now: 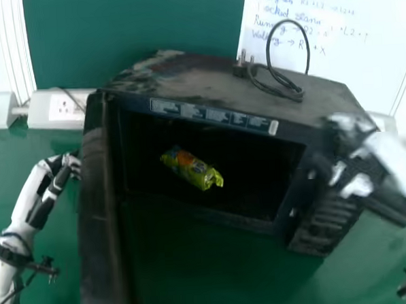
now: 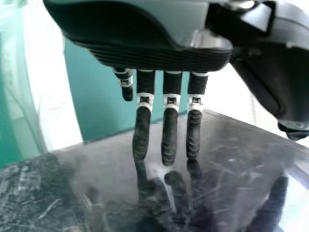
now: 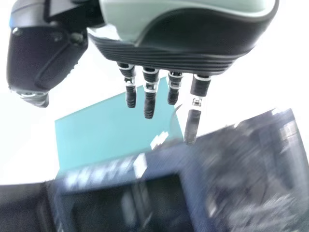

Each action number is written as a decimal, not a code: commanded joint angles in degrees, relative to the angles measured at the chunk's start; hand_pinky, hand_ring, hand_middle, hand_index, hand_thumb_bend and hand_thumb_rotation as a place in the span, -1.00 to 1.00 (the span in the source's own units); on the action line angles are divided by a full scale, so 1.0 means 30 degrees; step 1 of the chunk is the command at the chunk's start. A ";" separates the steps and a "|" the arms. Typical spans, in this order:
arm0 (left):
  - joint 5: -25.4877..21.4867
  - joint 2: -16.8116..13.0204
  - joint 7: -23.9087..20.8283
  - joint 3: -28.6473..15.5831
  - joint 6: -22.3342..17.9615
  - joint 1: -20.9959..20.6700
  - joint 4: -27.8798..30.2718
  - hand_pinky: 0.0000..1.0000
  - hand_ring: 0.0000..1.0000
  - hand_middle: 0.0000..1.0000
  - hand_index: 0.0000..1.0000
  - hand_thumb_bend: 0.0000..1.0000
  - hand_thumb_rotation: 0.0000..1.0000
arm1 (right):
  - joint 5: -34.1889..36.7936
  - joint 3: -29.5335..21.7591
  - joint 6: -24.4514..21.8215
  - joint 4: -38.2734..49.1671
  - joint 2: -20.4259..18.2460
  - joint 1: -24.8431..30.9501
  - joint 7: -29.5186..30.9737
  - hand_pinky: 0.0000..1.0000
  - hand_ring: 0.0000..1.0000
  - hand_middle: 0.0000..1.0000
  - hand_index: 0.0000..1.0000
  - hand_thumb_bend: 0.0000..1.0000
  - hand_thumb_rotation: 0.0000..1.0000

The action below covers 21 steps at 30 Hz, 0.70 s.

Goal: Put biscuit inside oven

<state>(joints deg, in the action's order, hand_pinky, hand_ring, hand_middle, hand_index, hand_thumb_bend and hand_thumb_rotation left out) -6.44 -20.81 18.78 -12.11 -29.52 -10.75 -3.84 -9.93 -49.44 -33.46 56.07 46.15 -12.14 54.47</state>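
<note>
One biscuit packet (image 1: 192,169), yellow-green with orange, lay aslant inside the oven (image 1: 206,84). One oven, black, dusty on top, stood on the green worktop (image 1: 339,284), its cavity facing forward; its door (image 1: 98,232) stood wide open on the left side. One left hand (image 1: 71,164) was at the outer face of the door, fingers straight and pointing towards it, nothing held; whether the tips touched could not be told. One right hand (image 1: 367,174), blurred in the head view, was by the oven's front right side, fingers extended, nothing held. One black cable (image 1: 285,86) lay looped on the oven top. Behind stood one whiteboard (image 1: 347,46), bearing handwriting.
</note>
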 commanded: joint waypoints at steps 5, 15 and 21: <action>0.0118 -0.0144 0.0582 0.0682 -0.0815 0.0148 0.0398 -0.46 -0.32 -0.21 -0.04 0.02 -0.89 | 0.0364 -0.0378 0.1209 -0.0685 -0.1890 0.0034 -0.4515 0.24 0.48 0.60 0.80 0.58 0.00; 0.0548 -0.0303 0.0612 0.0720 -0.1471 -0.0027 -0.0146 -0.48 -0.34 -0.21 -0.04 0.02 -0.90 | -0.2490 0.1075 0.3856 -0.3257 -0.3458 -0.0347 -1.2229 -0.07 0.15 0.31 0.53 0.63 0.02; 0.1098 -0.0612 0.0804 0.0973 -0.2380 -0.0219 -0.0934 -0.49 -0.34 -0.21 -0.04 0.02 -0.89 | -0.3346 0.1268 0.2762 -0.3882 -0.3381 -0.0592 -1.4253 -0.10 0.06 0.21 0.53 0.68 0.06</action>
<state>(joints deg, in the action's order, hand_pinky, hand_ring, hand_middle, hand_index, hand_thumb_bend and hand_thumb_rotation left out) -3.43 -21.74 20.60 -9.94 -35.63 -10.88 -6.03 -18.92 -45.86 -24.08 44.36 35.87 -13.53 13.24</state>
